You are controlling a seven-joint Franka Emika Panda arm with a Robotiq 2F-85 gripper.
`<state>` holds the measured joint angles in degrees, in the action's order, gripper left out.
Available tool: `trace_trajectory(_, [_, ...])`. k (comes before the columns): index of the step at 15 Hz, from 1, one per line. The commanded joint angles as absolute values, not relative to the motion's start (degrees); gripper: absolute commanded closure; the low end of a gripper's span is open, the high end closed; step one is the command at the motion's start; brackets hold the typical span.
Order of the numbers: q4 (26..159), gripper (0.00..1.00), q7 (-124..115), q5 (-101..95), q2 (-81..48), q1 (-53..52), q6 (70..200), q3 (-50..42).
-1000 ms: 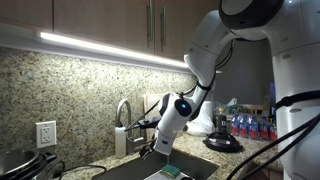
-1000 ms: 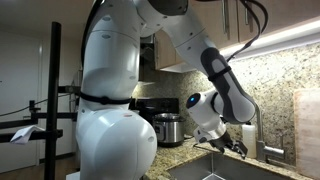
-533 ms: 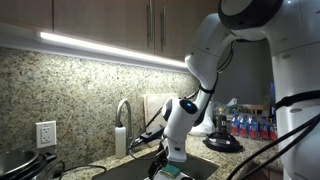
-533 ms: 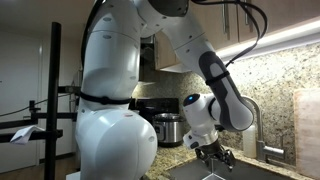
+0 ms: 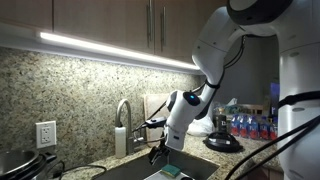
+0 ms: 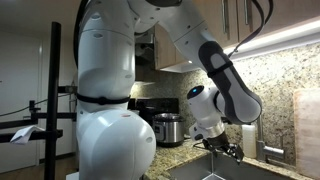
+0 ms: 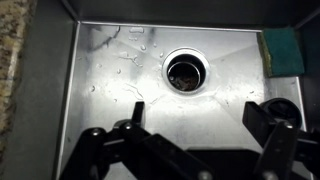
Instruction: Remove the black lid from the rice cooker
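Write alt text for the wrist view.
A steel sink seen from above, its round drain in the middle and a green sponge in the top right corner. At the bottom edge, the robot's black jaws stand open, holding nothing.

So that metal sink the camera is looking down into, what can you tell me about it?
The sink is a rectangular basin of brushed steel, set into a speckled stone counter. Its flat floor carries scattered water drops and a round dark drain near the middle. A green sponge lies in one corner. The gripper hangs above it, jaws open, touching nothing.
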<state>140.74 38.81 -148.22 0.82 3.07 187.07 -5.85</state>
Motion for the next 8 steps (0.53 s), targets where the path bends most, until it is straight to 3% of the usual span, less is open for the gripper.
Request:
trace_trajectory(1, [140.19, 0.0, 36.66, -149.7, 0.66, 3.44, 187.06, -5.12])
trace_trajectory(8, [142.66, 0.0, 59.36, -149.32, 4.91, 6.39, 195.15, -8.02])
